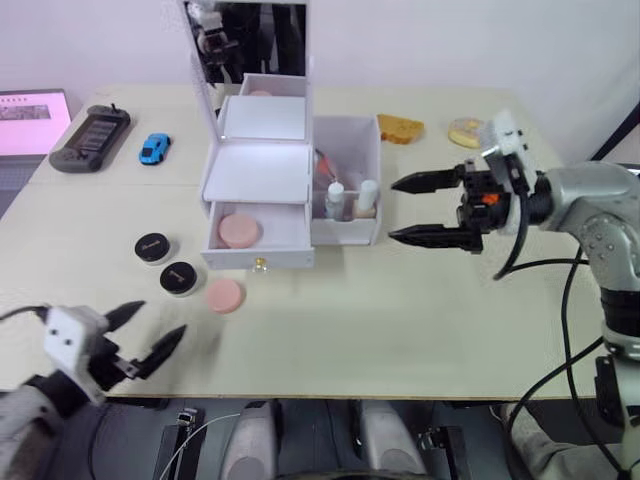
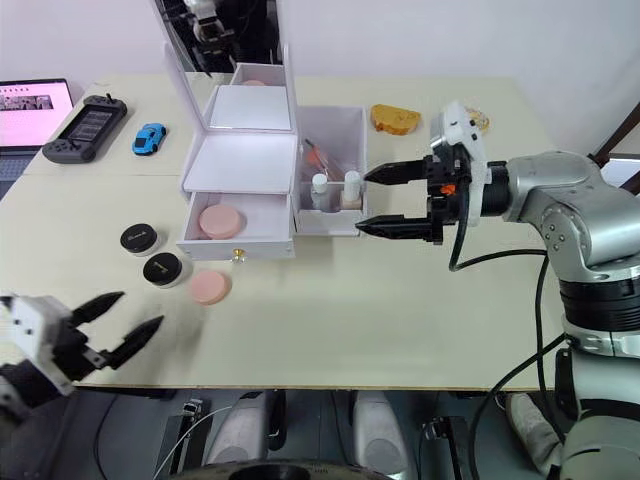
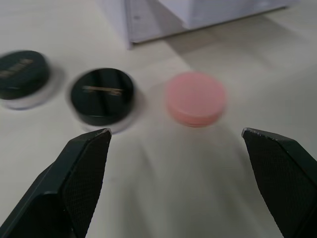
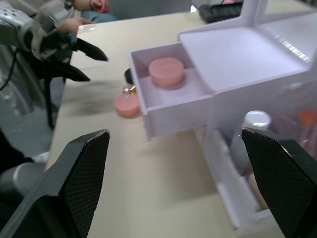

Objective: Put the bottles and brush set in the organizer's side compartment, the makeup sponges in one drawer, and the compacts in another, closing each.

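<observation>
The white organizer (image 1: 258,172) stands mid-table with its mirror lid upright. Its lower drawer (image 1: 262,252) is pulled open, and one pink makeup sponge (image 1: 240,230) lies inside. Another sponge (image 1: 225,295) lies on the table in front of the drawer. Left of it sit the two black compacts (image 1: 152,247) (image 1: 179,278). The side compartment (image 1: 348,232) holds both bottles (image 1: 335,200) (image 1: 367,194) and the brush set (image 1: 323,162). My right gripper (image 1: 392,210) hovers open just right of that compartment. My left gripper (image 1: 160,320) is open near the front-left edge, short of the loose sponge (image 3: 195,98).
A handheld game console (image 1: 90,138), a blue toy car (image 1: 153,148) and a laptop (image 1: 30,120) lie at the back left. A slice of toast (image 1: 400,128) and a round pastry (image 1: 466,131) sit at the back right.
</observation>
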